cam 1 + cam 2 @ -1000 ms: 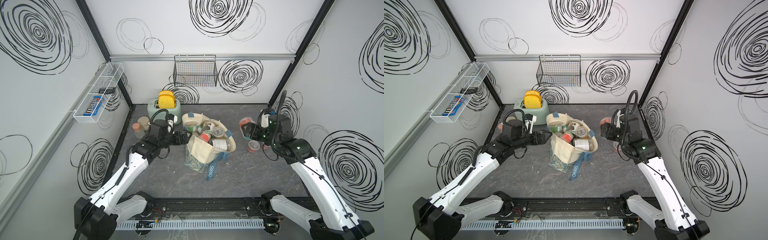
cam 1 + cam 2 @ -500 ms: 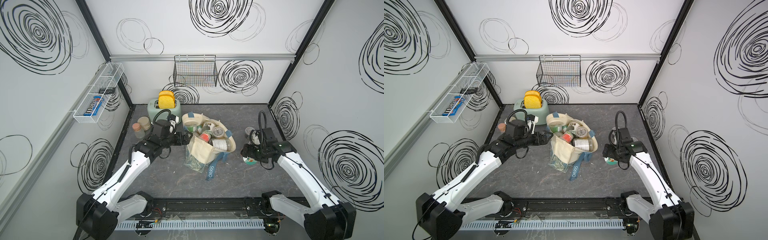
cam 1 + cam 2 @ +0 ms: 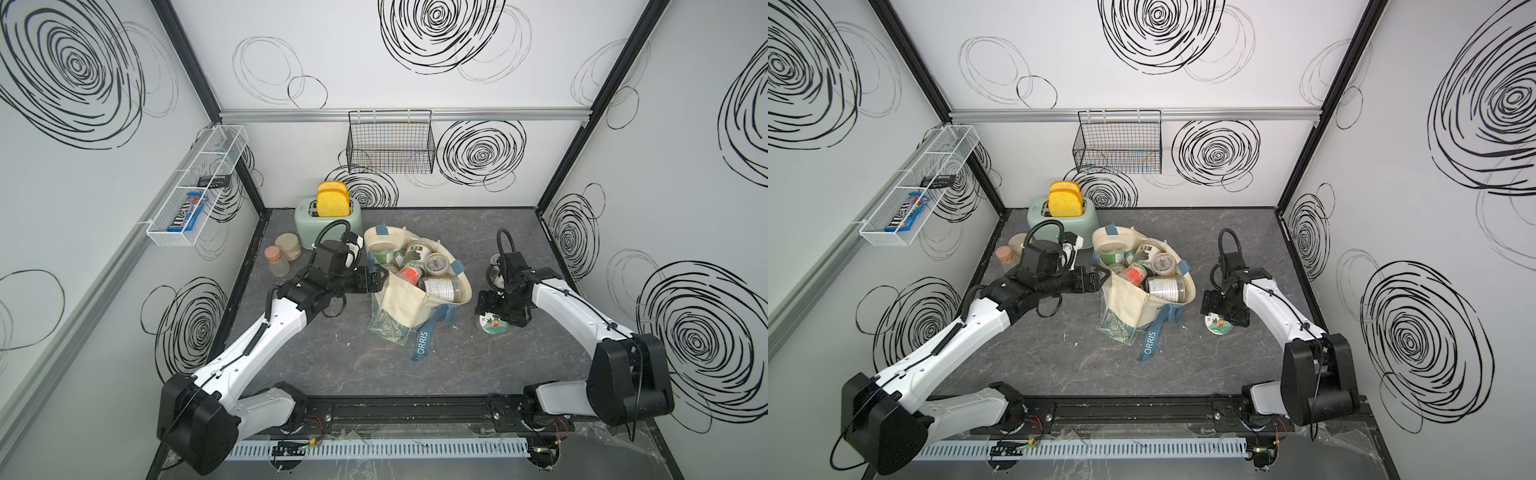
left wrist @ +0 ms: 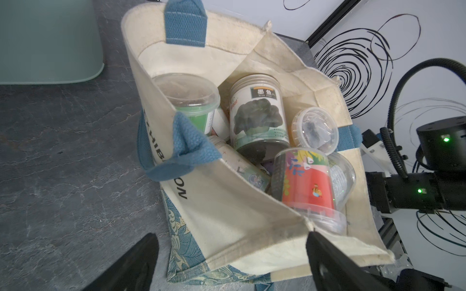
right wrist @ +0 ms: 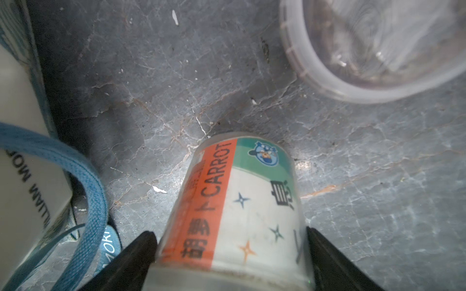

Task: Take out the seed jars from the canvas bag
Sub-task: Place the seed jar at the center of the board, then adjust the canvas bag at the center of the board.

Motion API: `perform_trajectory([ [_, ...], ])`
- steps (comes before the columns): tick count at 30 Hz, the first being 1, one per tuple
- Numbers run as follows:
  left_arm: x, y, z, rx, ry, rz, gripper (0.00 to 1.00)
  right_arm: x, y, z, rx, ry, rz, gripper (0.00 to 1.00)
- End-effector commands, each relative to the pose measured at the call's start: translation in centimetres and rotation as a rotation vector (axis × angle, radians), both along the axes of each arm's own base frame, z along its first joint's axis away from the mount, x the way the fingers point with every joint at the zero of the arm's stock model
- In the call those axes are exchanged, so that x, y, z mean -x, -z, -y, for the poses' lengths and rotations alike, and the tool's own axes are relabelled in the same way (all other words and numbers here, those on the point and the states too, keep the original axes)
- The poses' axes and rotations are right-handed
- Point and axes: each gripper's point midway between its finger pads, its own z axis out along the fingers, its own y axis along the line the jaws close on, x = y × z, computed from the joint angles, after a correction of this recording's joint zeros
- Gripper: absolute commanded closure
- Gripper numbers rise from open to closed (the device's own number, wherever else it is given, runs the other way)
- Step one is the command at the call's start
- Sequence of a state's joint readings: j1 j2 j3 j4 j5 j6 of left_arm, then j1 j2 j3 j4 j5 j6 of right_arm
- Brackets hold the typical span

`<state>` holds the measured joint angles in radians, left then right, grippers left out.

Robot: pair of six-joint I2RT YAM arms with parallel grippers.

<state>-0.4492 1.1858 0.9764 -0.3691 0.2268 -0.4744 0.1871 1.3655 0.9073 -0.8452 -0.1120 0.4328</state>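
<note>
Toaster (image 3: pixel 305 228), frosted jars (image 3: pixel 289 246), wire basket (image 3: pixel 390 145)

The canvas bag (image 3: pixel 405 299) sits mid-table (image 3: pixel 332 353), seed jars (image 3: pixel 435 263) piled inside; the toaster (image 3: pixel 328 224) stands behind it, to the left. My left gripper (image 3: pixel 376 278) hangs at the bag's left rim. Right of the bag a lone jar (image 3: pixel 493 324) stands between my right gripper (image 3: pixel 500 309) jaws (touching or not, I can't tell), with a further jar (image 3: pixel 496 274) just behind.
</note>
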Motion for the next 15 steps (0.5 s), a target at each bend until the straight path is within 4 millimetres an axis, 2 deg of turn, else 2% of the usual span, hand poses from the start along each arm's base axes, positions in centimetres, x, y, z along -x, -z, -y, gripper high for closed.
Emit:
perform_trajectory([
  [1,-0.4,-0.9,0.3,-0.006,0.004,0.028,0.04,-1.3,-1.2,0.5,0.014,0.0,0.048,0.04],
  [2,-0.4,-0.9,0.4,-0.007,0.006,0.028,0.04,-1.7,-1.9,0.7,0.022,0.002,0.062,0.01],
  [6,-0.4,-1.1,0.8,0.002,0.014,0.027,0.04,-2.8,-3.6,1.0,0.019,-0.004,0.099,0.03],
  [11,-0.1,-1.1,1.2,0.025,0.031,0.018,0.04,-3.1,-6.1,0.7,-0.006,-0.014,0.154,0.02],
  [15,0.2,-2.0,1.2,0.057,0.039,0.026,0.04,-3.5,-10.5,-1.6,-0.136,-0.075,0.291,0.02],
])
